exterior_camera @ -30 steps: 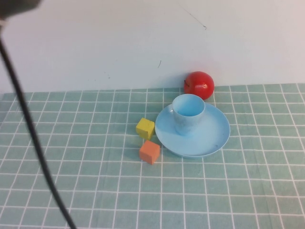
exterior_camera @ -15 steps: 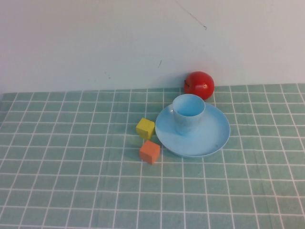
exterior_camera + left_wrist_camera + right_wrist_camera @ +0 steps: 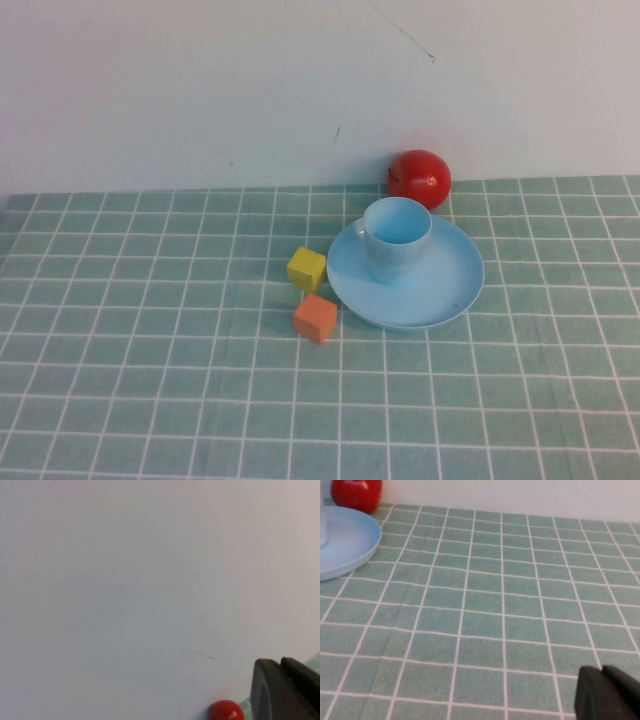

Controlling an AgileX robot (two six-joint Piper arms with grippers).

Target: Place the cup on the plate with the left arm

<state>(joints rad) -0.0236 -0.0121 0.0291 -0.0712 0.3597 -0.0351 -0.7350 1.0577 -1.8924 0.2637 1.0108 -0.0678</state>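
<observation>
High view: the cup (image 3: 397, 236) stands upright on the plate (image 3: 445, 292), toward the plate's far-left part, mouth up. The plate lies flat on the table (image 3: 150, 380), which carries a green cloth with a white grid. A red apple (image 3: 419, 179) sits just behind the plate, against the white wall (image 3: 200, 90), close to the plate's far rim. A yellow block (image 3: 306, 268) lies just left of the plate; an orange block (image 3: 316, 318) lies nearer the camera, beside the plate's near-left rim. The two blocks are close together but apart. Neither arm nor gripper shows in this view.

Left wrist view: mostly white wall. The apple (image 3: 226, 711) shows at the picture's edge, with a sliver of the green cloth beside it. A dark part of the left gripper (image 3: 285, 690) fills one corner; only this part shows, but the gripper is clenched. It holds nothing visible and is well clear of the cup.

Right wrist view: green gridded table (image 3: 510, 605), with part of the plate (image 3: 350, 545) and the apple (image 3: 356, 494) behind it. A thin strip of the cup (image 3: 322, 515) shows on the plate. A dark part of the right gripper (image 3: 607, 695) sits in one corner, low over the table and well apart from the plate; it is shut.
</observation>
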